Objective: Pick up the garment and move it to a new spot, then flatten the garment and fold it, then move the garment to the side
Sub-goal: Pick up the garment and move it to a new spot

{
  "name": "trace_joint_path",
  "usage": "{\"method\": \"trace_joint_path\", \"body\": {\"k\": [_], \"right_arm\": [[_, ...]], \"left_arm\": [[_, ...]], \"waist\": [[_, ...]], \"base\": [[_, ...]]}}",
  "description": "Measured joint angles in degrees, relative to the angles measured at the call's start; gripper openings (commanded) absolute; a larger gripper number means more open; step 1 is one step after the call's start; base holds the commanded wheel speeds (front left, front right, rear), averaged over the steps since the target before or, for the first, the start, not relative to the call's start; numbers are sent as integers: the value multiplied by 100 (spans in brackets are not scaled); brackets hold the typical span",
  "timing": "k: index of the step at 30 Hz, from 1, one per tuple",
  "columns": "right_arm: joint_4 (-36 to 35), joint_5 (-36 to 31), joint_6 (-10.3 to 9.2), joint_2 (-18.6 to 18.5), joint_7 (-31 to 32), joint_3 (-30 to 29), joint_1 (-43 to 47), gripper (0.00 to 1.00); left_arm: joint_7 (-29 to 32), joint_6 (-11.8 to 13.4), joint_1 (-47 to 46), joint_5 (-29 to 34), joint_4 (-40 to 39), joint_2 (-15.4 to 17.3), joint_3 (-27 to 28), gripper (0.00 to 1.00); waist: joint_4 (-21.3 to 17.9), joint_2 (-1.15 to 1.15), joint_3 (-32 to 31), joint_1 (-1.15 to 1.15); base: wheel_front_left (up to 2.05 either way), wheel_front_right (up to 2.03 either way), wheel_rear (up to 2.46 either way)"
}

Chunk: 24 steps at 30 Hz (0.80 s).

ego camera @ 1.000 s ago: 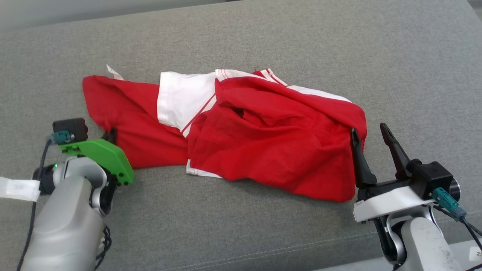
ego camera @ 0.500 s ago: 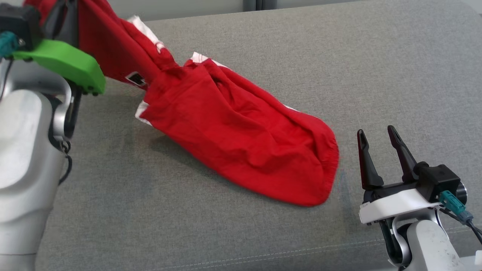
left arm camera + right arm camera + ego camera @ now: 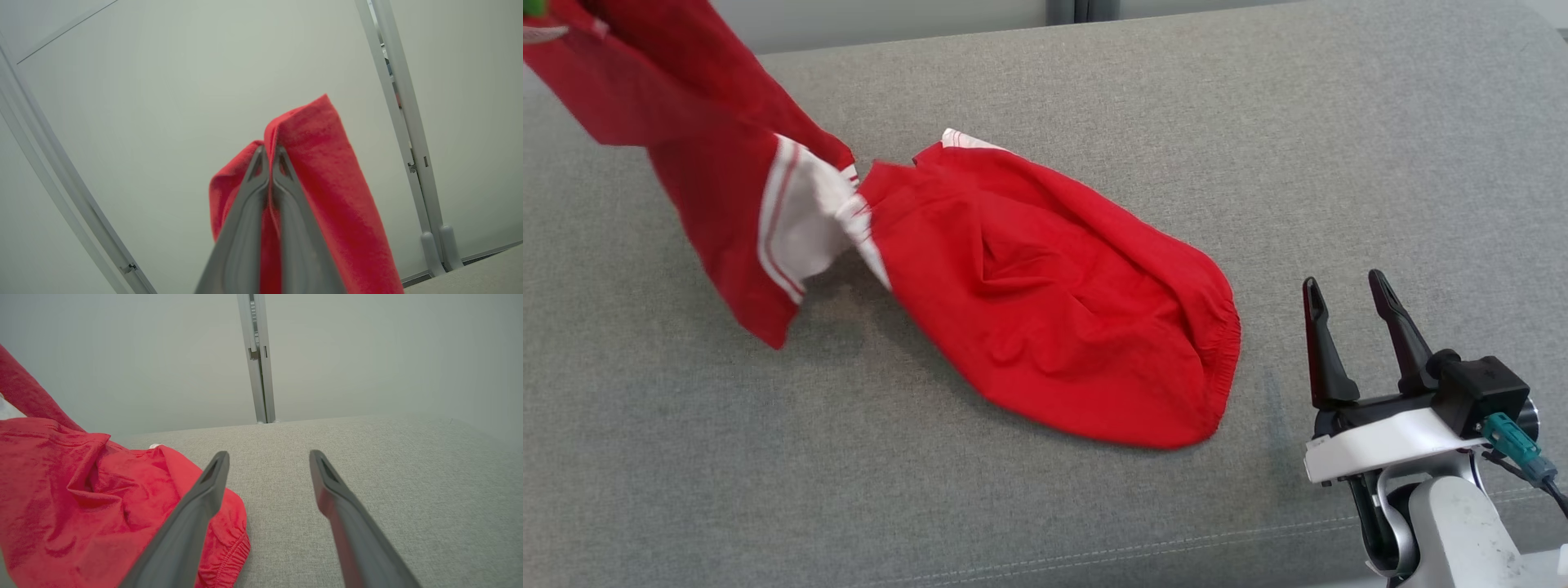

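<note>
The garment (image 3: 1045, 310) is a pair of red shorts with white side panels. Its left part is lifted toward the head view's top left corner, while its elastic waist end rests on the grey cushion (image 3: 1339, 163). In the left wrist view my left gripper (image 3: 269, 152) is shut on a fold of the red garment (image 3: 327, 179), held up against a pale wall. My right gripper (image 3: 1347, 290) stands open at the lower right, just right of the waistband, touching nothing. Its right wrist view shows the garment (image 3: 81, 498) to the left of the spread fingers (image 3: 200, 498).
The grey cushion stretches wide on all sides of the garment, with a stitched seam (image 3: 1094, 551) near its front edge. Behind it stands a pale wall with a metal upright post (image 3: 257, 355).
My left gripper has lifted the garment's left end up and out of the head view's top left. The cloth has been dragged leftward and stretched out. The right gripper has stayed put, open.
</note>
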Motion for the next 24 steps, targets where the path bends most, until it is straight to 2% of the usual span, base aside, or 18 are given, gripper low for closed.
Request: {"method": "trace_joint_path", "body": {"k": [5,14,19,24], "right_arm": [[-11,0,0,0,0,-1,4,100],[-29,-92,0,2,0,-29,3,100],[-33,-170,0,2,0,-24,-62,100],[-63,-238,0,-1,0,45,-166,100]], "left_arm": [[58,1,-409,67,604,522,335,0],[-53,118,-708,80,1257,1135,749,0],[-152,75,-603,-162,1489,1162,886,0],[-278,68,-214,-382,1646,1014,913,0]], "waist": [[13,0,49,0],[218,0,151,0],[376,0,253,-1],[473,0,404,-1]], "base": [[0,0,0],[0,0,0],[0,0,0],[0,0,0]]}}
